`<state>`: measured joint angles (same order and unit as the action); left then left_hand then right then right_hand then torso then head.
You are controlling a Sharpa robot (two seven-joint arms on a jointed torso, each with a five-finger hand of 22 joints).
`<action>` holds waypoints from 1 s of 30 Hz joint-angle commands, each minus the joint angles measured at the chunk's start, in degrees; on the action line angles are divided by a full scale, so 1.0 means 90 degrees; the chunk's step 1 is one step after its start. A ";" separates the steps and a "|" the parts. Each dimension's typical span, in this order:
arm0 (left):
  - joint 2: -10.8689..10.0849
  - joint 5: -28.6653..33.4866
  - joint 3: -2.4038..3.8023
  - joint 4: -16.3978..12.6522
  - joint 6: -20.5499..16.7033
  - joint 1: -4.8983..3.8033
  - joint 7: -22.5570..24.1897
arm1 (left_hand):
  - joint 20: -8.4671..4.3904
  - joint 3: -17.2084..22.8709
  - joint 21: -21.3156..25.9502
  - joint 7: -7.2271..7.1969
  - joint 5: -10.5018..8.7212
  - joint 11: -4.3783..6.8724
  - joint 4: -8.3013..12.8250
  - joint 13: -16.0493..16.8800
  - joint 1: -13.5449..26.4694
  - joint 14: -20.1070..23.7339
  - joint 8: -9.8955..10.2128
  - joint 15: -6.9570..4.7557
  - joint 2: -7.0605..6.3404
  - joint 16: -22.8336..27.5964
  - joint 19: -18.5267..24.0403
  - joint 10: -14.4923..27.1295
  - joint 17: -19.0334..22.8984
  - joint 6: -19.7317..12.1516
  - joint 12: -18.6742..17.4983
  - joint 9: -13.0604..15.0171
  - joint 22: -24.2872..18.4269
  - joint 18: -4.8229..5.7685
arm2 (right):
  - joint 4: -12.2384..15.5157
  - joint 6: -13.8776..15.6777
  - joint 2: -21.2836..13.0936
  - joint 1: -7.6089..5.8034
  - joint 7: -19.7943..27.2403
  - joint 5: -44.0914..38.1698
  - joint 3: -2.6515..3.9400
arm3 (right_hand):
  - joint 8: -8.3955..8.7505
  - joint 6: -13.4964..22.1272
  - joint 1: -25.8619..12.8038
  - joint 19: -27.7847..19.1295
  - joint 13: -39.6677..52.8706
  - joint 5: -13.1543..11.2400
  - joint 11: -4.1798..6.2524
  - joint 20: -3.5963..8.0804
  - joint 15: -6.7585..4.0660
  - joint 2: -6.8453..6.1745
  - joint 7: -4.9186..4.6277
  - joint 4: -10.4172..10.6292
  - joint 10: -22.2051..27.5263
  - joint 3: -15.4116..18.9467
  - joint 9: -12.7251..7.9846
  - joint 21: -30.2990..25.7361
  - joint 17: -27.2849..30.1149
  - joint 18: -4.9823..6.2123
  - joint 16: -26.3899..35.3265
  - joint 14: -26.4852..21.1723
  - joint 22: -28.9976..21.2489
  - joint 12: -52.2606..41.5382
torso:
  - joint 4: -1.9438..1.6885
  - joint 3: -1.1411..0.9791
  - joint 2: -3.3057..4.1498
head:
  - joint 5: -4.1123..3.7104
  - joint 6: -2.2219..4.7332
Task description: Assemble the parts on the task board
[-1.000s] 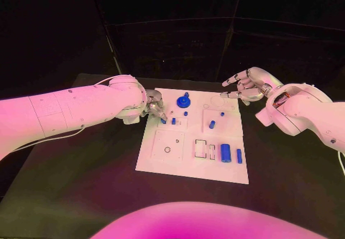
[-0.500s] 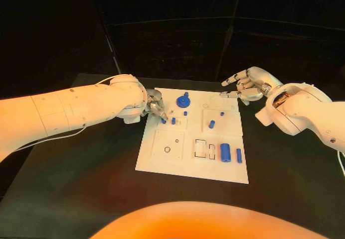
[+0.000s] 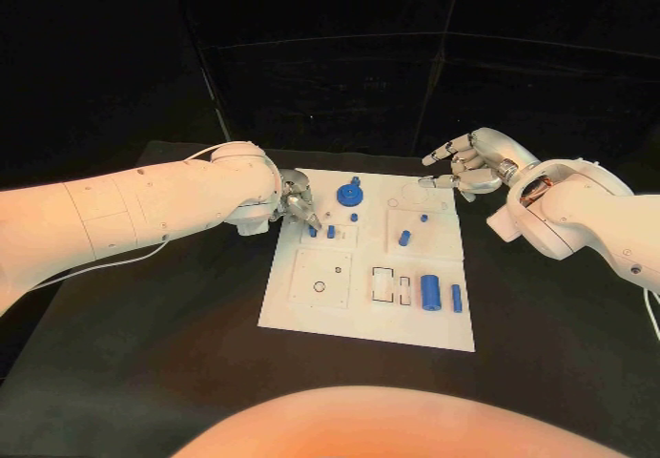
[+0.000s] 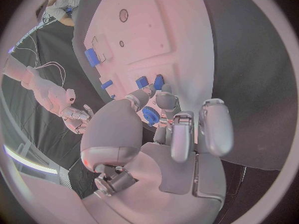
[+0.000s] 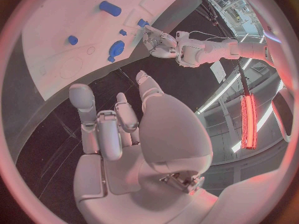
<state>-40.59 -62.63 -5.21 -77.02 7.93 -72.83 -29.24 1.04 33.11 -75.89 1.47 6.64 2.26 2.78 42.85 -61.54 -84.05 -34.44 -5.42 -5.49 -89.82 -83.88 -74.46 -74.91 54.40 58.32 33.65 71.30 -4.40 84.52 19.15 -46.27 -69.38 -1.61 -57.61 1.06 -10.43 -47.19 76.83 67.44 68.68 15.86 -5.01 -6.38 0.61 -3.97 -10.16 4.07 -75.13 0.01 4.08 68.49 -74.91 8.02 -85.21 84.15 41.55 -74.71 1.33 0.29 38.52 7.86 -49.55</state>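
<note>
White, the task board lies flat on the black table, its long axis running away from the robot, its far end between the two hands. The left hand reaches over the board's far left corner, fingers bent down onto the plate; a small blue peg stands at its fingertips, though whether they pinch it I cannot tell. A second small peg stands just beside that one, on the side away from the hand. Past these, further from the left hand, sits a round blue gear with its stub upright. Between the two hands a short blue pin stands upright. The right hand hovers off the far right corner, released, fingers spread and curved, holding nothing. Nearest the robot, well clear of both hands, a blue cylinder and a thin blue bar lie side by side, both pointing along the board.

Compared with a second ago, both hands and every part are where they were.
</note>
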 commanded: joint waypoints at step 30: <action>0.0061 0.0010 -0.0009 0.0206 0.0037 0.0006 -0.0041 | -0.0041 -0.1874 0.0099 0.0051 -0.0085 -0.0019 -0.0964 -0.0291 0.0798 -0.0655 0.0043 -0.0019 -0.0101 -0.0007 -0.0012 0.0215 -0.1652 0.0055 -0.0136 0.0003 -0.0084 0.0025 | 0.0018 -0.0040 -0.0019 -0.0011 0.0045 0.0030 0.0005 | -0.0024 0.0042 -0.0006 -0.0092 -0.0040 0.0024 0.0001 -0.0015 -0.0016 0.0077 0.0008 0.0060 0.0052 0.0041 -0.0009 -0.0071 -0.0400 0.0077 0.0070 0.0364 -0.0095 0.0024 | -0.0008 0.0006 -0.0001 | -0.0032 0.0001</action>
<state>-40.05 -62.47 -5.30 -75.16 8.99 -72.74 -29.31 0.84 16.69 -75.22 1.76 6.19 2.01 -5.70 40.29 -54.80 -84.05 -34.24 -5.42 -6.48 -89.82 -84.08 -72.93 -74.91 55.28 57.47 33.61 70.57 -4.40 84.57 19.01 -46.38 -69.39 -1.59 -57.48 1.06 -10.43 -47.19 76.83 66.93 68.40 15.86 -5.01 -6.46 0.61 -3.97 -10.16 4.37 -75.13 0.32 4.08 68.06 -74.90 8.02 -84.79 84.15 40.78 -74.71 1.26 0.34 38.51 7.64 -49.60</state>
